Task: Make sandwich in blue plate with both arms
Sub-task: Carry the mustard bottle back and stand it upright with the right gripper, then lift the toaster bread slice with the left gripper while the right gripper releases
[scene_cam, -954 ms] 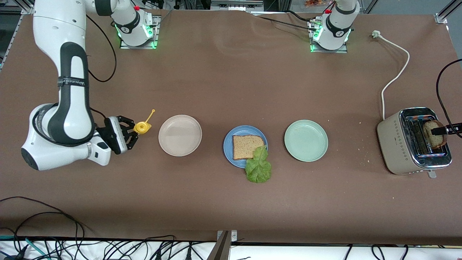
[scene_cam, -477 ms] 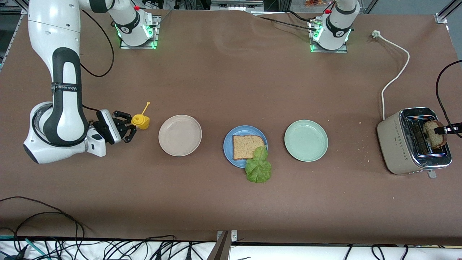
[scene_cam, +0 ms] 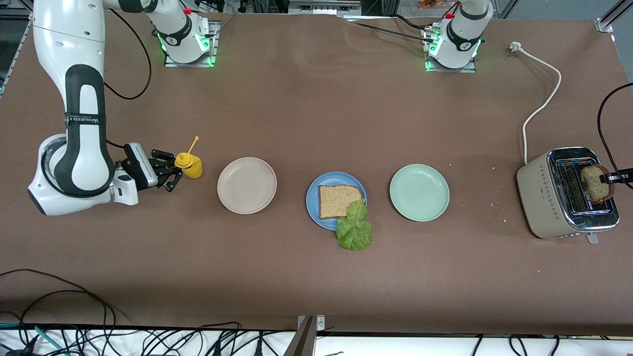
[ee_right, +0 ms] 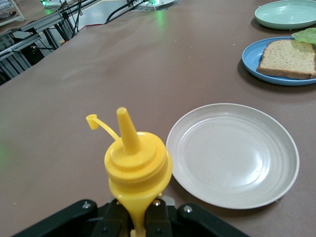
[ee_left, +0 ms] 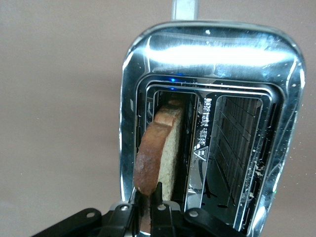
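Lettuce leaf [scene_cam: 354, 228]: nearest item to the front camera, crinkled, half on the table [scene_cam: 316, 277], its upper part lying over the rim of the blue plate [scene_cam: 314, 210] and touching the bread.

Blue plate, mid-table: holds one bread slice [scene_cam: 338, 200], flat, with the lettuce overlapping one corner. The right wrist view shows the same slice and plate.

Pale green plate [scene_cam: 419, 192]: beside the blue plate, toward the left arm's end of the table. Nothing in it.

Beige plate [scene_cam: 247, 185]: beside the blue plate, toward the right arm's end. Nothing in it.

Toaster [scene_cam: 567, 194]: at the left arm's end of the table. Second bread slice [ee_left: 159, 150] stands upright in one slot, partly raised; the other slot holds only crumbs. Left gripper [ee_left: 150, 207] is over the toaster, fingers clenched on the top edge of this slice.

Yellow squeeze bottle [ee_right: 138, 167]: just beside the beige plate at the right arm's end, tilted, cap hanging off its strap. Right gripper [scene_cam: 174, 170] has its fingers clenched on the bottle's body.
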### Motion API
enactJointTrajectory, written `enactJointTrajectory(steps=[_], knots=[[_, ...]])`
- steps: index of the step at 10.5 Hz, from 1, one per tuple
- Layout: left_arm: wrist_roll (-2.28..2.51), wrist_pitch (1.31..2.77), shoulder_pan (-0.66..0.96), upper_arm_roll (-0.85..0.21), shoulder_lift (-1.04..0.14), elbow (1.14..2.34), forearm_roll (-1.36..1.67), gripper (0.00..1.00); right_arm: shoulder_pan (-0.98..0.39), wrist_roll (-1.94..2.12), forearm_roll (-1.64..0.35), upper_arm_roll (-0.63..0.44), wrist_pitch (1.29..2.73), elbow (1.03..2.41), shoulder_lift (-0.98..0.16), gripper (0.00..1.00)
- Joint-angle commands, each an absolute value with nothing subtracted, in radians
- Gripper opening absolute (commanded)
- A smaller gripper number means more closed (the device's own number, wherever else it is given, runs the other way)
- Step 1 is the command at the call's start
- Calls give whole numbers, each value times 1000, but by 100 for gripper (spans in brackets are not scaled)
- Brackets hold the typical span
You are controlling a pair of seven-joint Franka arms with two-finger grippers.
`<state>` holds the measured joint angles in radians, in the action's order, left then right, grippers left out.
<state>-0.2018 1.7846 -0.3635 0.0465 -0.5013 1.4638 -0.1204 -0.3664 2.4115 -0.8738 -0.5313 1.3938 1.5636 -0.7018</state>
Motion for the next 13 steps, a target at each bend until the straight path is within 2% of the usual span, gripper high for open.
enactJointTrajectory(steps=[1,3,7,9,10,11,12,13], knots=[[-233,1683,-367,29,-393,1450,-135,0,-373,2525,-923,-535,1445,1627,-681,0],[-268,1623,-359,17,-313,1424,-112,0,-368,2591,-955,-535,1450,1631,-705,0],[-270,1361,-356,-90,-293,1175,-118,0,-353,2638,-1005,-534,1476,1629,-764,0],[-268,1355,-354,-113,-293,1161,-117,0,-350,2638,-1012,-534,1470,1629,-765,0],[-264,1356,-350,-127,-296,1161,-117,0,-348,2638,-1020,-534,1474,1629,-770,4],[-258,1358,-328,-124,-301,1161,-117,0,-348,2637,-1025,-534,1476,1629,-779,14],[-247,1364,-309,-120,-311,1161,-117,0,-348,2629,-1032,-534,1477,1628,-785,41],[-235,1365,-302,-120,-333,1161,-117,0,-347,2629,-1045,-534,1476,1626,-785,55]])
